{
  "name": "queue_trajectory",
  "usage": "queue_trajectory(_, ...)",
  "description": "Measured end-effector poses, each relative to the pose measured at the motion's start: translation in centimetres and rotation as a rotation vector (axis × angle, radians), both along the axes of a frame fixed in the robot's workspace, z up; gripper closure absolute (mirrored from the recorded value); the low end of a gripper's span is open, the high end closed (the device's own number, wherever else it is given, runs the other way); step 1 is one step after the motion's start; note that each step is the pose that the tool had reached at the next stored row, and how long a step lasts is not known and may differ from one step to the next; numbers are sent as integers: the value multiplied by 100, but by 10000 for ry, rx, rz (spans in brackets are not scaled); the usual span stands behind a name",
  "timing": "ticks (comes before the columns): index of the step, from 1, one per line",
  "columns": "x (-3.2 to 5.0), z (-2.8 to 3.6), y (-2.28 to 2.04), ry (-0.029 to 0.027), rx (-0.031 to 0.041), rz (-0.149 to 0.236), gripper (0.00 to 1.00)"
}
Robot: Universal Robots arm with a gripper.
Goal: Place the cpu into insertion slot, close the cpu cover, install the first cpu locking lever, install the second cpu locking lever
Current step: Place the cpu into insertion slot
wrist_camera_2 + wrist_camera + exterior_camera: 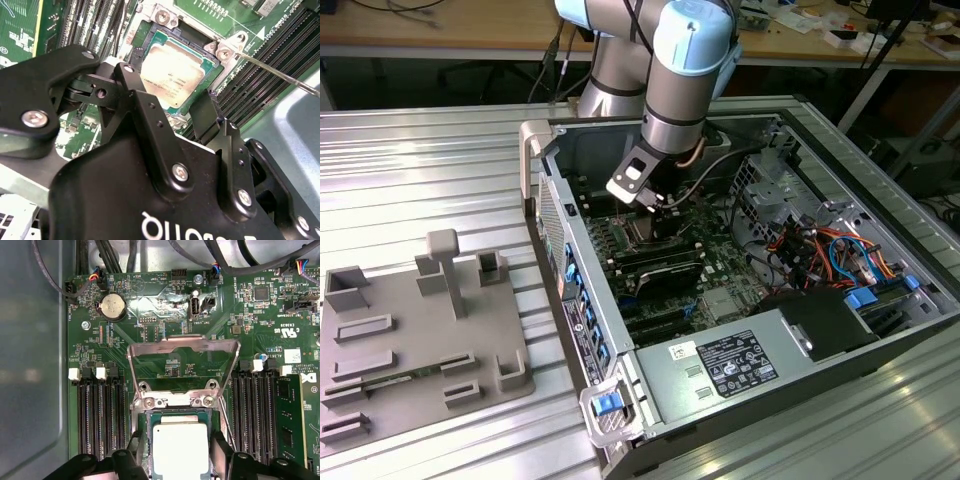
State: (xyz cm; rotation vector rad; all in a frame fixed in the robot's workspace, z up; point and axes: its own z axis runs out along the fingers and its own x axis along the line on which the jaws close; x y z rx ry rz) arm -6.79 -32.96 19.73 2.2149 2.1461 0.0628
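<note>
Cpu (180, 450) sits in insertion slot (175, 416), straddled by spread gripper (178, 460).

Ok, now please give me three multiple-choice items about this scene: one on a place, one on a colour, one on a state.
1. Where does the cpu lie?
A) in the insertion slot
B) on the grey tray outside the case
C) on the power supply

2. What colour is the circuit board around the slot?
A) blue
B) green
C) red

3. How is the cpu cover?
A) shut over the cpu
B) swung open, off the cpu
C) taken off, lying on the table

Answers:
1 A, its silvery top sits inside the slot's rim.
2 B, green shows in both wrist views.
3 B, the frame is hinged back beyond the slot, and the board shows through its cut-out.
</note>
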Motion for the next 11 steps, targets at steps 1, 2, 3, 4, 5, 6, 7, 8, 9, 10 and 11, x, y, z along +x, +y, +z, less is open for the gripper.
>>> queue_trajectory(1,5,0,0,0,-1,1,36)
queue_trajectory(2,9,0,0,0,-1,1,36)
queue_trajectory(3,13,1,-1,2,-10,1,36)
queue_trajectory(4,16,0,1,-2,3,0,38)
queue_trajectory(5,18,0,1,-1,0,0,38)
queue_trajectory(6,17,0,1,-1,-2,-1,42)
queue_trajectory(7,17,0,0,-1,-3,-1,42)
queue_trajectory(8,18,0,1,-1,-3,0,42)
queue_trajectory(9,18,0,1,-1,-3,0,42)
queue_trajectory(10,18,0,0,-1,-4,0,42)
queue_trajectory(11,18,0,0,-1,-5,1,42)
